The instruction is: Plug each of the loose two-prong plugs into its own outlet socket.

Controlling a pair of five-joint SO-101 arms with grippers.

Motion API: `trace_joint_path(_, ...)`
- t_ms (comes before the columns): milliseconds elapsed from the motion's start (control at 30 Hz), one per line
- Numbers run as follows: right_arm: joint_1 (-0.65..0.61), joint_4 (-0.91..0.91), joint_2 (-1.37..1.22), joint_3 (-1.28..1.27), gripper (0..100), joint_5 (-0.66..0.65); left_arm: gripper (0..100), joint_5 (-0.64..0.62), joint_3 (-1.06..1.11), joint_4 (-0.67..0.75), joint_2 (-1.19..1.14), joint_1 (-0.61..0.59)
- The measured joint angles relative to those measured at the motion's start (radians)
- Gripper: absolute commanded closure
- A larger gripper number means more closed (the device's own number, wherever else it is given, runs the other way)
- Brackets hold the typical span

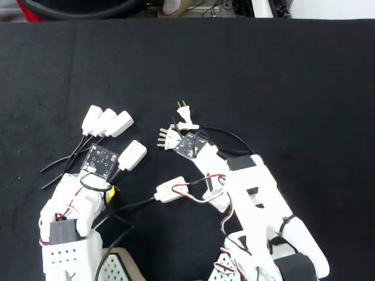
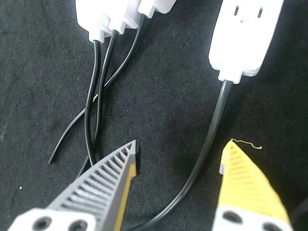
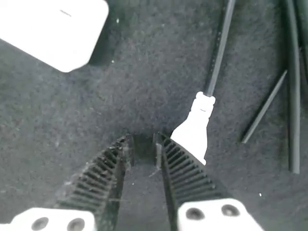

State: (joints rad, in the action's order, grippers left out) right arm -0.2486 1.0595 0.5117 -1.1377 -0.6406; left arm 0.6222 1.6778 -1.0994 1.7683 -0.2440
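Right gripper [image 3: 143, 142] slightly parted, empty, white plug [image 3: 195, 130] seemingly touching one jaw, left gripper [image 2: 182, 147] spread wide

The high view looks forward and down from well above, taking in much of the black cloth-covered table [image 1: 304, 76]. Each wrist view sits just behind its own jaws, facing forward along them, very close above the cloth. High and left wrist views share the white rectangular outlet socket on a black cord [image 2: 243, 43].
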Motion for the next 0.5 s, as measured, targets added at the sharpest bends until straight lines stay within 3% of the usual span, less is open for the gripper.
trace_joint_path(167, 0.000, 0.002, 0.000, 0.009, 91.7, 0.000, 72, 0.000, 0.000, 0.000, 0.000, 0.000)
trace_joint_path(500, 0.006, 0.189, 0.000, 0.206, 91.7, 0.012, 72, 0.000, 0.000, 0.000, 0.000, 0.000)
